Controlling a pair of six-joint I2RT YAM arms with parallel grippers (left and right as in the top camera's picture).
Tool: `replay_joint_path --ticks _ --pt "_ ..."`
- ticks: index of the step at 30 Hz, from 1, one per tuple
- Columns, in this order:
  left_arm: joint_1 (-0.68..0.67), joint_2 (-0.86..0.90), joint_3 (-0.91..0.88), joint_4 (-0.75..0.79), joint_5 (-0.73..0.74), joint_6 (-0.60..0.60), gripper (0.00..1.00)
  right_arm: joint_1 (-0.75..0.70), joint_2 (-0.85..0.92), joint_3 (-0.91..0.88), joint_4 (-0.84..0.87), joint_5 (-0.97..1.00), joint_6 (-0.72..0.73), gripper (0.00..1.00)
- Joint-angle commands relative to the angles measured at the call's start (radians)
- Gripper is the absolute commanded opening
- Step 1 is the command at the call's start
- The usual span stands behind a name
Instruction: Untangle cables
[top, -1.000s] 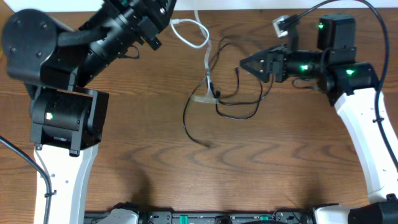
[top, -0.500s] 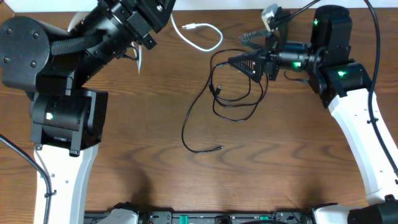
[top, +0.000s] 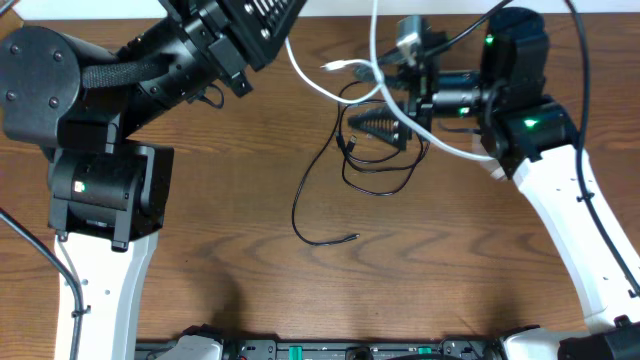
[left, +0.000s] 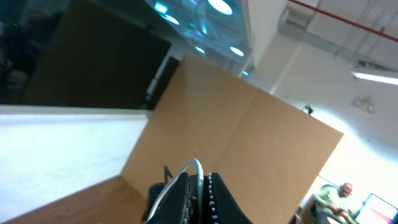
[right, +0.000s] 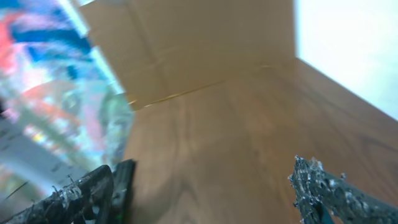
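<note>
Left fingers (left: 198, 180): nearly shut, gripping a loop of the thin white cord (left: 195, 162), raised above the brown wood-grain worktop (top: 450, 270) at about 12 o'clock. In the overhead view the white cord runs off the worktop, curving across the 12 to 1 o'clock area.

Right fingers (top: 378, 128): spread wide with nothing between them, at about 1 o'clock, over the upper loops of the thin black cord (top: 296, 205).

Black cord: lies on the worktop just above centre in loose loops, its tail trailing toward 6 o'clock and ending in a small plug.
</note>
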Motion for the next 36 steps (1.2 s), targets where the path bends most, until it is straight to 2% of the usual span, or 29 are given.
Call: replay_joint_path --ticks 1,3,9,15,21,25,30,36 --pt "0.0 0.0 0.009 0.003 0.105 -0.002 0.08 0.016 0.029 0.012 0.0 -0.128 -0.05 0.84" --pt "0.0 0.002 0.009 0.003 0.129 -0.002 0.08 0.016 0.039 0.012 0.006 -0.166 -0.054 0.81" --pt "0.0 0.017 0.009 -0.041 0.187 0.007 0.08 0.016 0.051 0.012 0.025 -0.217 -0.031 0.59" --pt "0.0 0.046 0.009 -0.043 0.221 0.009 0.08 0.008 0.051 0.012 0.012 -0.044 0.088 0.52" --pt "0.0 0.058 0.009 -0.042 0.236 0.01 0.08 0.008 0.051 0.012 0.009 -0.016 0.108 0.57" --pt "0.0 0.058 0.009 -0.038 0.235 0.008 0.08 0.007 0.051 0.012 0.018 -0.152 -0.037 0.72" --pt "0.0 0.058 0.009 -0.037 0.235 0.005 0.08 0.001 0.06 0.012 0.034 -0.166 -0.08 0.8" --pt "0.0 0.058 0.009 -0.038 0.235 0.005 0.08 0.011 0.114 0.012 0.087 -0.301 -0.08 0.79"
